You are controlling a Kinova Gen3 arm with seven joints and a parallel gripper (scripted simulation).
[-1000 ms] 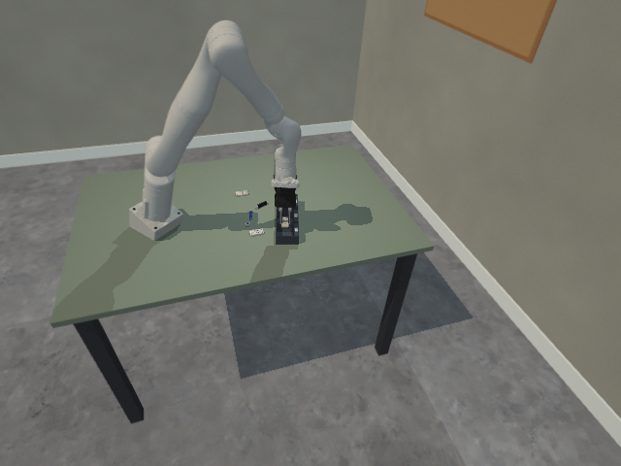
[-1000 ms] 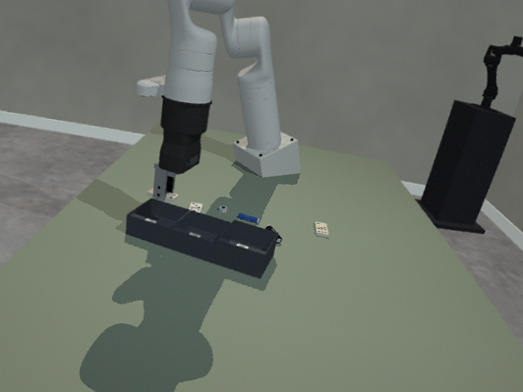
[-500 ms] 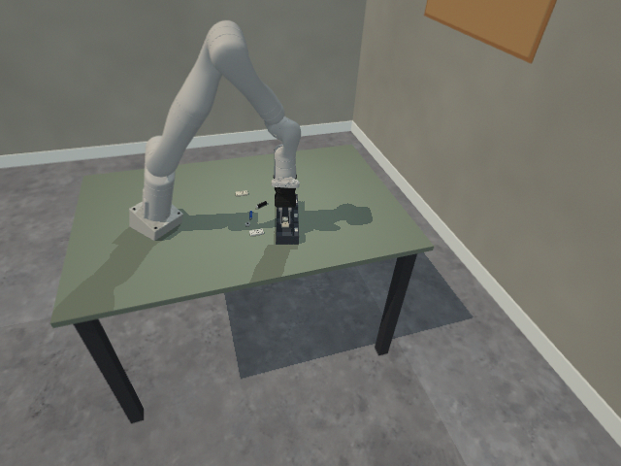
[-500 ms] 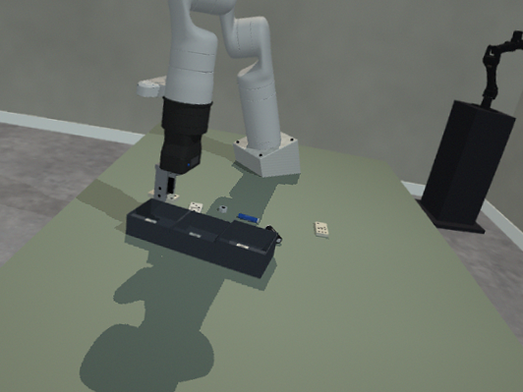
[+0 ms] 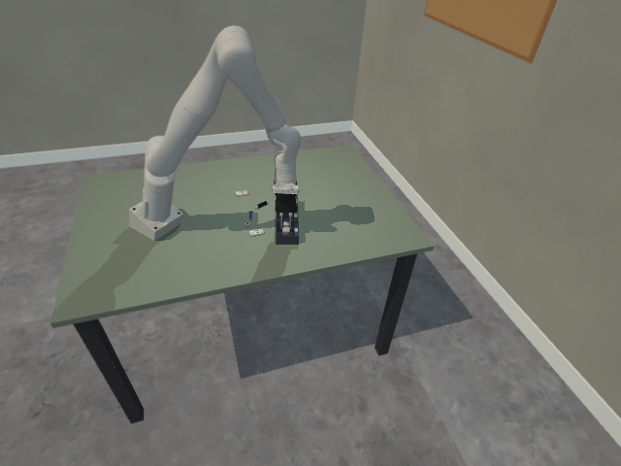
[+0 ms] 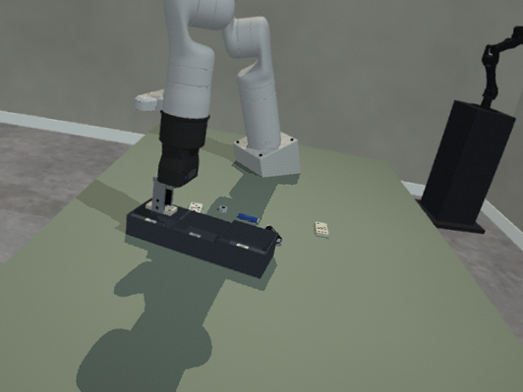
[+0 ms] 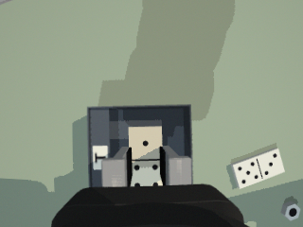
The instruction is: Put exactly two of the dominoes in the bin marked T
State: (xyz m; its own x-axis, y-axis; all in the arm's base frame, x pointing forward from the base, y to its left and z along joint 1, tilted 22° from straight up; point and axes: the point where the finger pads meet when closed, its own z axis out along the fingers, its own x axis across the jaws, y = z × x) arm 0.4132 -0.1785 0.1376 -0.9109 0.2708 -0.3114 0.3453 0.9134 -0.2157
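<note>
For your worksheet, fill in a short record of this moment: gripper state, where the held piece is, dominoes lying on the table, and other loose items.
gripper: the gripper points down, shut on a domino
held domino position: low over the end compartment of the three-part bin row
dominoes on table: two; near domino just behind the bin row, far domino apart from it
other loose items: blue cylinder, small grey nut, small black piece
</note>
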